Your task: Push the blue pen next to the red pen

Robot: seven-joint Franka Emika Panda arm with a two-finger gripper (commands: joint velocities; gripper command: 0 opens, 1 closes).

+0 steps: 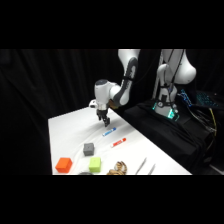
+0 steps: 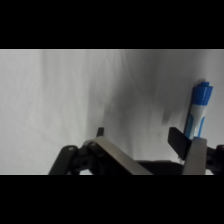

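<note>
— Looking across the white counter (image 1: 70,125) from the side, what is the arm doing?

— It is reaching down from the upper right, and the end effector (image 1: 105,120) is hanging just above the counter. The blue pen (image 1: 109,132) is lying just in front of it, and the red pen (image 1: 118,143) is lying a little nearer the camera, almost parallel to the blue one but apart from it.

— Anything else sitting there?

— A grey cube (image 1: 88,148), a green cube (image 1: 94,163) and an orange cube (image 1: 63,164) are resting toward the near edge, with two pale grey sticks (image 1: 145,166) off to the right.

— And through the wrist camera?

— The end effector (image 2: 150,145) is showing spread fingers, gripping nothing. The blue pen (image 2: 198,107) is lying on the counter (image 2: 55,100) close beside the right-hand fingertip (image 2: 177,139), its blue cap pointing toward the picture's top. Whether the finger is touching the pen, I cannot tell.
</note>
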